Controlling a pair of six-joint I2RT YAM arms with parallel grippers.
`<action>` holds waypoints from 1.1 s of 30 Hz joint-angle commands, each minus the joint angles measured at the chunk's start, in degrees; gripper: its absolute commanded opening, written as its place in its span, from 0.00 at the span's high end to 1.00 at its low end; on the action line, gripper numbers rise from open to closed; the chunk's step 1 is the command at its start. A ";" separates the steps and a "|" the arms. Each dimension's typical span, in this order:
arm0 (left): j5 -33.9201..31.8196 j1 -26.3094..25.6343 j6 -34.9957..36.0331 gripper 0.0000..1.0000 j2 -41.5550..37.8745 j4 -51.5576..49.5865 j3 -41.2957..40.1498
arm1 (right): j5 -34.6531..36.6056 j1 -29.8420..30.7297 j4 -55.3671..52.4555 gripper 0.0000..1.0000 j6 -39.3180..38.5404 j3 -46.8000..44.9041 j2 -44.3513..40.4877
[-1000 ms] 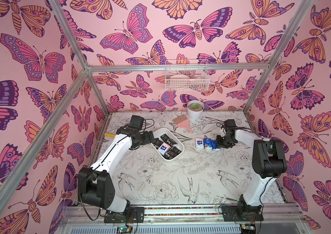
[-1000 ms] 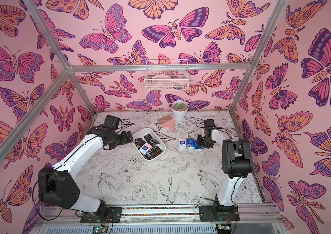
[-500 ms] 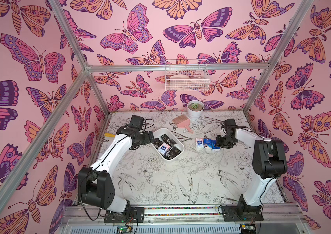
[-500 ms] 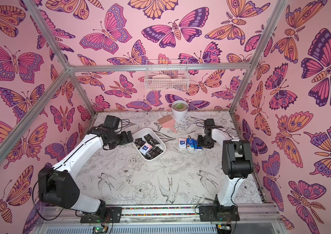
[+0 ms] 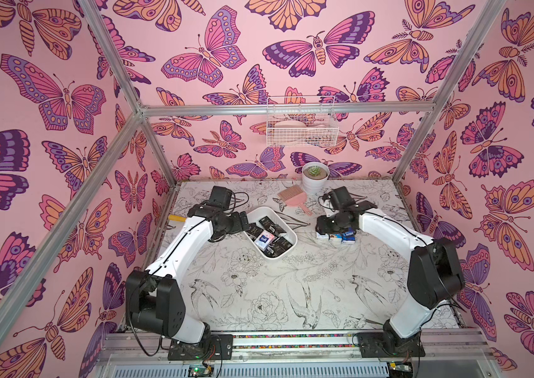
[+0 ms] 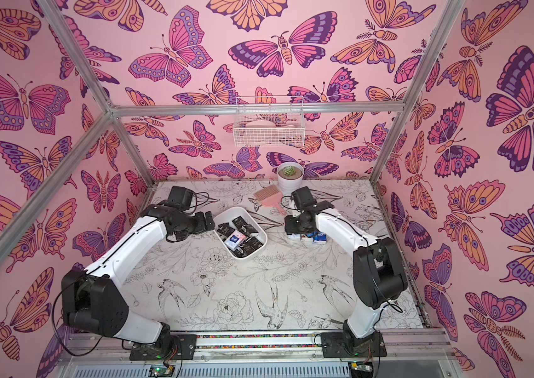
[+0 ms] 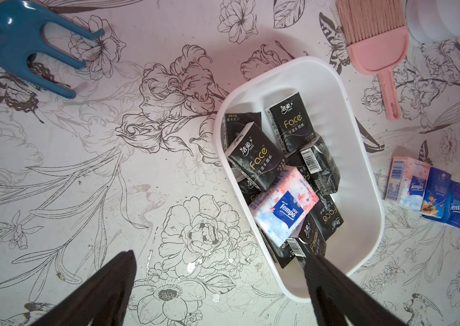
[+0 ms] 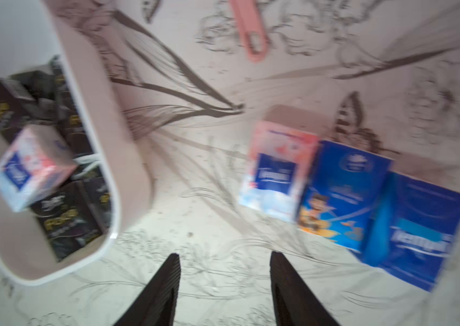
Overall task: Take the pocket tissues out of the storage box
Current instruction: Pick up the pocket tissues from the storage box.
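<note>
The storage box (image 5: 272,258) (image 6: 242,257), a shallow white tray, lies at an angle in mid-table. It holds several pocket tissues: black packets (image 7: 257,162) and one white-pink packet (image 7: 283,204). Three more packets (image 5: 337,236) (image 7: 426,192) (image 8: 350,197), one white-pink and two blue, lie in a row on the table to the box's right. My left gripper (image 7: 220,255) (image 5: 244,222) is open wide and empty at the box's left end, one finger over its rim. My right gripper (image 8: 225,254) (image 5: 322,225) is open and empty above the table, between the box wall (image 8: 104,141) and the row.
A pink hand brush (image 5: 293,198) and a white plant pot (image 5: 315,178) sit behind the box. A white wire basket (image 5: 301,129) hangs on the back wall. A blue forked tool (image 7: 23,42) lies to the box's left. A yellow object (image 5: 175,217) lies by the left wall.
My right gripper has opened and moved left, over the row of packets and toward the box. The left arm has stayed put.
</note>
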 commanded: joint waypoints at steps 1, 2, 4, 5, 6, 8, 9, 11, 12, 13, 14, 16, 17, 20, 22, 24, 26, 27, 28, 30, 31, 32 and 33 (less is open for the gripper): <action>-0.83 -0.24 -0.24 0.00 0.74 -1.51 -0.98 | 0.08 7.69 5.29 0.44 8.20 1.85 2.50; -0.78 -0.21 -0.26 0.00 0.74 -1.49 -0.99 | -0.16 9.84 7.72 0.44 11.01 1.75 3.12; -0.72 -0.21 -0.24 0.00 0.58 -1.50 -1.14 | -1.62 12.35 12.58 0.44 16.02 1.03 4.69; -0.80 -0.25 -0.12 0.00 0.35 -1.50 -1.23 | -2.43 13.22 15.42 0.44 18.64 0.54 5.56; -0.81 -0.24 -0.15 0.00 0.27 -1.52 -1.32 | -3.25 13.92 17.89 0.44 21.06 0.09 6.60; -0.89 -0.26 0.06 0.00 0.02 -1.49 -1.54 | -4.25 14.78 21.23 0.44 23.84 -0.09 8.63; -0.89 -0.25 0.09 0.00 -0.12 -1.43 -1.60 | -4.88 15.03 22.49 0.43 24.87 0.05 9.68; -0.90 -0.26 0.25 0.00 -0.29 -1.51 -1.72 | -6.30 15.23 24.76 0.43 26.26 0.07 11.11; -0.98 -0.17 0.39 0.00 -0.29 -1.48 -1.69 | -6.54 15.31 25.31 0.43 26.83 0.14 11.65; -0.99 -0.19 0.49 0.00 -0.28 -1.58 -1.80 | -6.82 15.40 25.65 0.43 27.37 0.40 12.28; -1.07 -0.19 0.52 0.00 -0.37 -1.52 -1.79 | -7.16 15.40 26.10 0.43 28.05 0.59 12.80; -1.07 -0.18 0.67 0.00 -0.29 -1.56 -1.68 | -7.28 15.47 26.61 0.43 29.24 0.60 13.66; -1.11 -0.26 0.75 0.00 -0.28 -1.58 -1.54 | -7.32 15.46 26.96 0.43 30.06 0.44 13.99; -1.24 -0.22 0.96 0.00 -0.47 -1.59 -1.46 | -7.91 15.49 29.50 0.43 32.45 -0.15 15.27; -1.33 -0.11 0.97 0.00 -0.69 -1.57 -1.45 | -9.26 15.48 31.66 0.43 34.12 -0.05 16.65; -1.42 -0.24 1.14 0.00 -0.98 -1.60 -1.58 | -10.24 15.48 33.40 0.43 35.61 0.54 18.13; -1.52 -0.13 1.32 0.00 -1.19 -1.67 -1.82 | -10.94 15.47 33.71 0.44 36.68 1.66 19.62; -1.64 -0.15 1.45 0.00 -1.28 -1.62 -1.88 | -11.05 15.42 33.50 0.44 36.88 2.20 20.09; -1.77 -0.12 1.50 0.00 -1.36 -1.85 -1.87 | -10.90 15.42 33.32 0.44 37.10 2.65 20.45; -1.95 -0.01 1.67 0.00 -1.55 -1.92 -1.93 | -10.49 15.48 33.15 0.44 37.25 3.02 20.85; -1.96 0.05 1.67 0.00 -1.78 -1.95 -2.06 | -10.31 15.48 33.17 0.45 37.28 3.22 21.03; -1.95 0.10 1.67 0.00 -1.80 -1.90 -2.07 | -10.05 15.47 33.36 0.48 37.37 3.33 21.18; -1.95 0.16 1.72 0.00 -1.86 -1.90 -2.08 | -9.85 15.42 33.58 0.51 37.54 3.40 21.26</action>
